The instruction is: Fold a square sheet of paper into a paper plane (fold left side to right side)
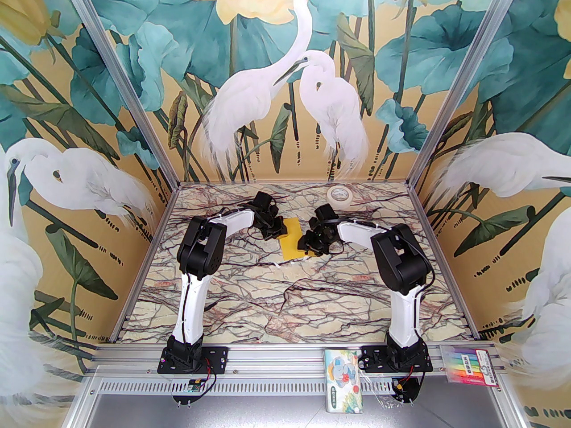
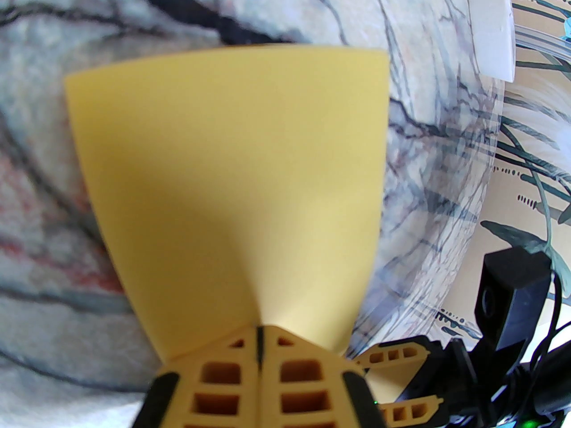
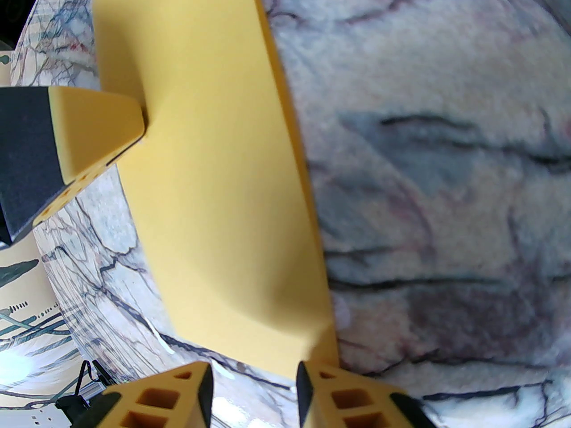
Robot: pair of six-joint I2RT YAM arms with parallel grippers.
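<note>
Your left claw [image 2: 259,328] is clenched on the square sheet of paper [image 2: 232,172]; your right claw [image 3: 254,367] hangs released at its right edge.

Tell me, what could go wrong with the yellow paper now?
1. The left gripper pinches the yellow paper at just one spot on its edge, and the sheet bows. It could slip out or fold crooked.
2. The right gripper is open right by the paper's corner. If it closes a bit off, it might miss or crumple that corner.
</note>
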